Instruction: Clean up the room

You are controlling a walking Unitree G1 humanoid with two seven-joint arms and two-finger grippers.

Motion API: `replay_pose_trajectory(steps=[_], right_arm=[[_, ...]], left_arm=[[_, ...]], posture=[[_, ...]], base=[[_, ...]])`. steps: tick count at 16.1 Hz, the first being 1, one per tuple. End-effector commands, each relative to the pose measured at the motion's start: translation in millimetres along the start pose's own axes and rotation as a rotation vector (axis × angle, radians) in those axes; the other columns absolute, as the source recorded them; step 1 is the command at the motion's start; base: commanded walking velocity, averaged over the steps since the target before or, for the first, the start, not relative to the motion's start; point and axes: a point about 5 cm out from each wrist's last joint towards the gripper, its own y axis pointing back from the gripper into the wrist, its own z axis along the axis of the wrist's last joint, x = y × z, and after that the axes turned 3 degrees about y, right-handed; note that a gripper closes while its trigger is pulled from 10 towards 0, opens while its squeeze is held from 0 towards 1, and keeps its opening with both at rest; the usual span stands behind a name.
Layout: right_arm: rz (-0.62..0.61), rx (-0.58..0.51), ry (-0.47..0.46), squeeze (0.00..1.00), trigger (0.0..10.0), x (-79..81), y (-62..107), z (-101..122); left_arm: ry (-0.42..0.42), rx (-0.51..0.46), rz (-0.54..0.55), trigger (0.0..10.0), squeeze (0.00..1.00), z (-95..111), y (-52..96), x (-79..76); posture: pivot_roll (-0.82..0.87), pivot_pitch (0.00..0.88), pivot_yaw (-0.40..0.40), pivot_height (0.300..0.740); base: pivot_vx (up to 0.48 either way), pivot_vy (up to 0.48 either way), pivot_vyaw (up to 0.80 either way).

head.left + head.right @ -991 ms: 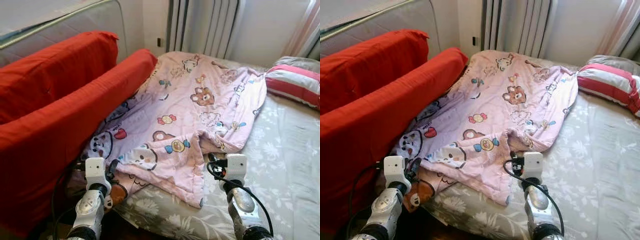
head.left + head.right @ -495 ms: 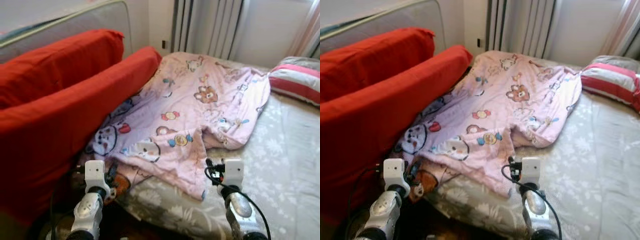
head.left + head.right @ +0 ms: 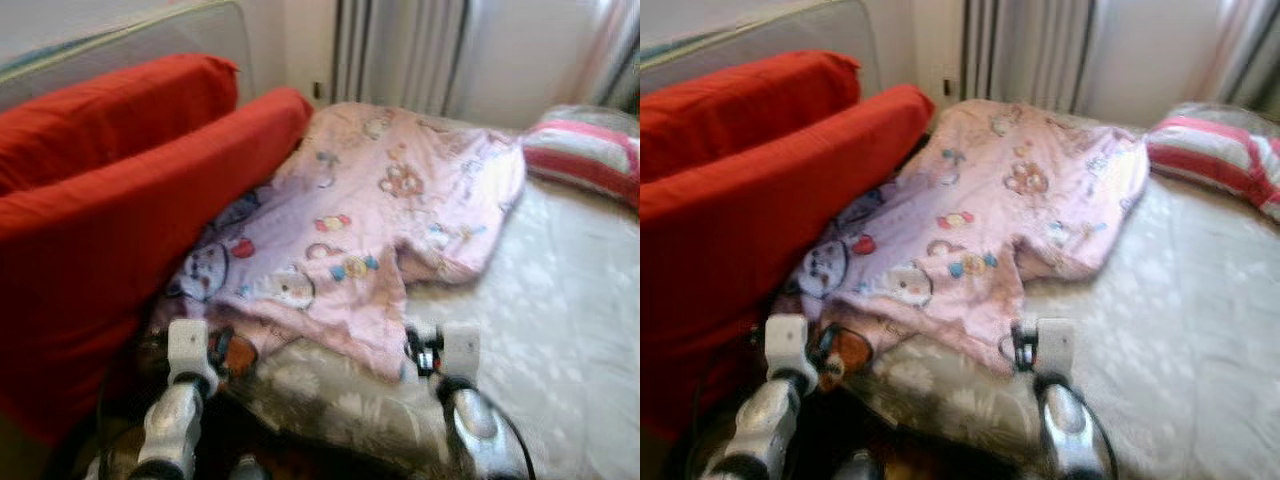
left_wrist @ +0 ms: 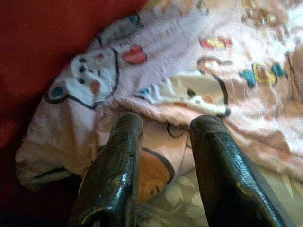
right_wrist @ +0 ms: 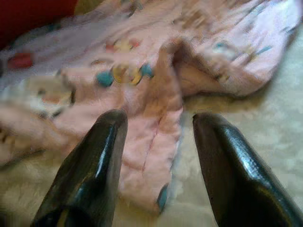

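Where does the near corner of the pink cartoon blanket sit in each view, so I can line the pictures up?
Left eye view: the blanket corner hangs low, centre, beside the right gripper.
Right eye view: low centre.
Left wrist view: not this corner; the blanket's sofa-side edge lies past the left gripper.
Right wrist view: between the open fingers.
Shared landmark: the red sofa.

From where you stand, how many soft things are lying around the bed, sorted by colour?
Red: 2, the long red fabric cushions stacked beside the bed.
Pink with cartoon prints: 1, the rumpled pink cartoon-print blanket.
Pink and white striped: 1, the striped pillow.
Grey floral: 1, the grey floral bed sheet.
Total: 5.
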Motion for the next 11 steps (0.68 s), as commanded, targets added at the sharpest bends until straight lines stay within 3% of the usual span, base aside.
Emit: replay_pose_trajectory(steps=[1,6,8,11], right_arm=[[0.01,0.007,-0.004,0.0,10.0,0.7,-1.6,1.0],[0.032,0.012,0.015,0.0,10.0,4.5,-1.0,-0.5],[0.033,0.012,0.025,0.0,10.0,5.0,-1.1,-0.2],[0.035,0.03,-0.011,0.0,10.0,5.5,-1.1,-2.5]], left_arm=[[0.001,0.035,0.006,10.0,0.0,-7.4,4.3,2.0],[-0.007,0.034,-0.001,10.0,0.0,-5.1,2.6,2.6],[-0.006,0.036,-0.011,10.0,0.0,-4.7,1.7,0.5],[-0.015,0.034,-0.028,10.0,0.0,-3.9,0.9,-1.8]], posture=[[0.13,0.031,0.001,0.636],[0.13,0.044,0.006,0.636],[0.13,0.051,0.007,0.636],[0.13,0.059,0.009,0.636]], base=[[0.0,0.0,0.0],[0.0,0.0,0.0],[0.0,0.0,0.8],[0.31,0.0,0.0]])
